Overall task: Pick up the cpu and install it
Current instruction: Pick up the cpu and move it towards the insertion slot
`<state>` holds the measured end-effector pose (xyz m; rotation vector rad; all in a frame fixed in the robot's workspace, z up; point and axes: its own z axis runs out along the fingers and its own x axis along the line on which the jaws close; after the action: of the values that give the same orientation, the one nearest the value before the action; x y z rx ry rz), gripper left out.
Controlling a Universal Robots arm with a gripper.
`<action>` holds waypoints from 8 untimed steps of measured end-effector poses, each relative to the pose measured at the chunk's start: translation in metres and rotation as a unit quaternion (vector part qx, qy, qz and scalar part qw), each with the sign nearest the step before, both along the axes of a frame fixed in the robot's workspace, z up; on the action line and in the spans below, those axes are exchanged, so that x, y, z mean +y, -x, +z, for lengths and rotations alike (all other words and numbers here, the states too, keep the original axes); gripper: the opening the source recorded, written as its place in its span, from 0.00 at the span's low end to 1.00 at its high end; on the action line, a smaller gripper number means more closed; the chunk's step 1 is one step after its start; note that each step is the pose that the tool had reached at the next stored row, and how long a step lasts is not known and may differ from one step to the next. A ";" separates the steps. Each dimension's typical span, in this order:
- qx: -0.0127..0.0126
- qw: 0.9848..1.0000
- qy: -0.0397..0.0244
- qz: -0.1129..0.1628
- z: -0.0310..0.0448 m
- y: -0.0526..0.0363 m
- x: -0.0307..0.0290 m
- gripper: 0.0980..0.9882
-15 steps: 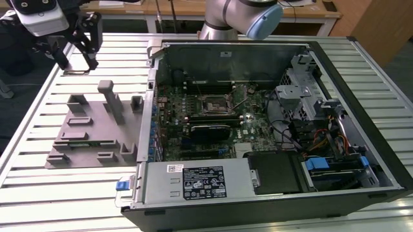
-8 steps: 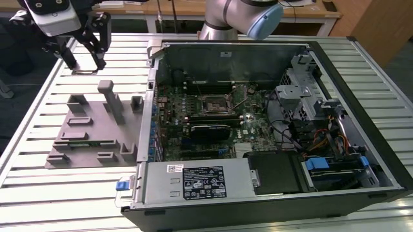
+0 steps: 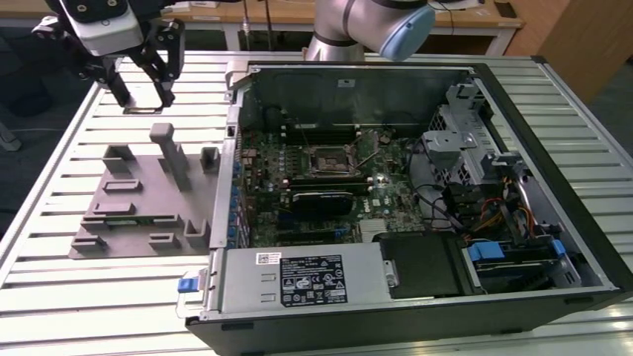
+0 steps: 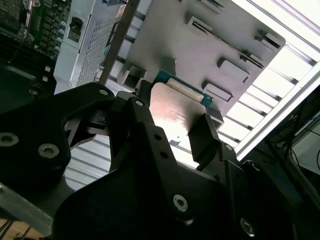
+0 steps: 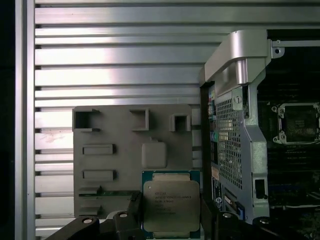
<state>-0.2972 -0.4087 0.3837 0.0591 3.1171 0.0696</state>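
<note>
The gripper (image 5: 171, 216) has its jaws clamped on the cpu (image 5: 171, 202), held up in the air near the grey fixture plate (image 5: 120, 150), beside the open computer case (image 3: 416, 200). There's small print on the chip's lid, but I can't make it out.

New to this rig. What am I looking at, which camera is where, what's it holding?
It is one robot arm with a two-fingered gripper at its end. The exterior view is from a camera off the arm, looking over a slatted metal table. On it lie an open computer case with its motherboard socket and, to the exterior view's left, a grey fixture plate. Both wrist views come from cameras riding on the arm, looking along the gripper. There the gripper is shut on the cpu, a small square silver-topped chip, held over the table near the fixture plate, outside the case.
</note>
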 end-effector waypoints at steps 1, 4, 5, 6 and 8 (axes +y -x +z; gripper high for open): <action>0.000 1.000 0.000 0.000 0.0000 -0.0018 0.0000 0.50; 0.000 1.000 0.000 0.000 0.0000 -0.0073 0.0001 0.50; 0.000 1.000 0.000 0.000 0.0000 -0.0091 0.0001 0.50; 0.000 1.000 0.000 0.000 0.0000 -0.0109 0.0001 0.50; 0.000 1.000 0.000 0.000 0.0000 -0.0144 0.0001 0.50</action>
<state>-0.2827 -0.4086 0.3837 0.0590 3.1171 0.0696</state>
